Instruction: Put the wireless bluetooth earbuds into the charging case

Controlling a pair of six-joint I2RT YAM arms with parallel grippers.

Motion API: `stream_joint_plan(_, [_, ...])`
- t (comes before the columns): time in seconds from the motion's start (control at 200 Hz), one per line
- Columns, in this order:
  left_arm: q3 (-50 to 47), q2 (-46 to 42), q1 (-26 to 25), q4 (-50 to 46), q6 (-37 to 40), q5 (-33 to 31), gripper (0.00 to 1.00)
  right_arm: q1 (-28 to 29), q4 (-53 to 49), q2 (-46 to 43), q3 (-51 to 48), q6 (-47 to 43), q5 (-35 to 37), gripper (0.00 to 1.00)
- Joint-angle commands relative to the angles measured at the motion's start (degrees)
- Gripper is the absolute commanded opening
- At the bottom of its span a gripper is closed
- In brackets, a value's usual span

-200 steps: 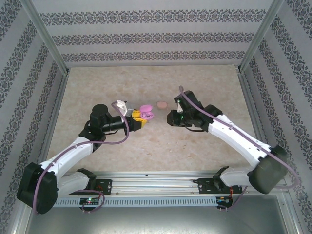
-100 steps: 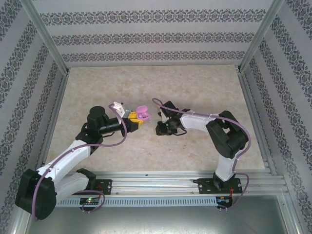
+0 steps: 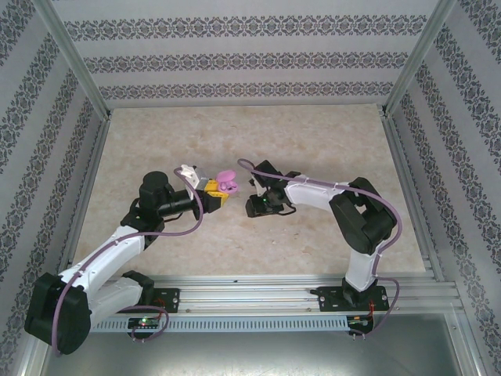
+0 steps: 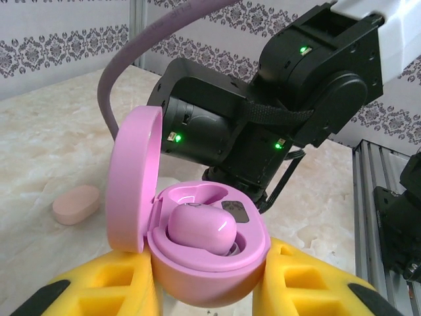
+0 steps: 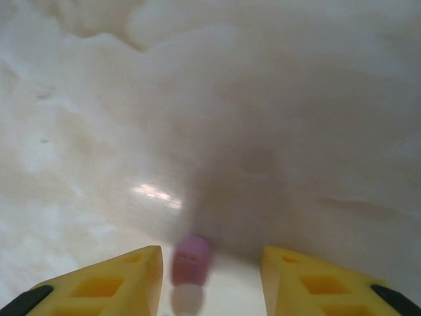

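Right wrist view: purple earbud [image 5: 191,260] sits between the parted right tool [image 5: 210,253]; left tool [image 4: 207,293] clamps the open charging case [image 4: 197,253].

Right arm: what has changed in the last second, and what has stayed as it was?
The right arm came down and the right gripper sank to just over the table. Its jaws opened; a purple earbud sits ungripped between them. The left gripper stayed shut on the case, almost in place.
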Motion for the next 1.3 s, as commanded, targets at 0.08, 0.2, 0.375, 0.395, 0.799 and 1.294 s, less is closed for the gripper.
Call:
stream_joint_plan(0.08, [-0.2,-1.6,0.7,-0.1,1.0,0.5,0.21,-0.7,-8.9,-5.0,3.0,-1.4,8.3,0.44])
stream_joint_plan(0.2, [-0.5,-2.3,0.8,-0.3,1.0,0.5,0.21,-0.8,-10.4,-5.6,3.6,-1.3,8.9,0.43])
stream_joint_plan(0.375, [-0.5,-3.0,0.9,-0.6,0.9,0.6,0.21,0.0,-9.9,-5.9,3.8,-1.6,7.5,0.35])
stream_joint_plan(0.395, [-0.6,-3.0,0.9,-0.6,0.9,0.6,0.21,0.4,-9.8,-5.9,4.0,-2.0,7.7,0.34])
stream_joint_plan(0.799, [-1.0,-4.2,1.0,-1.4,1.0,0.3,0.21,6.9,-16.4,2.7,11.7,-10.7,17.1,0.28])
stream_joint_plan(1.294, [-1.0,-4.3,1.4,-1.5,1.1,0.3,0.21,9.1,-19.2,8.7,16.2,-12.1,20.1,0.28])
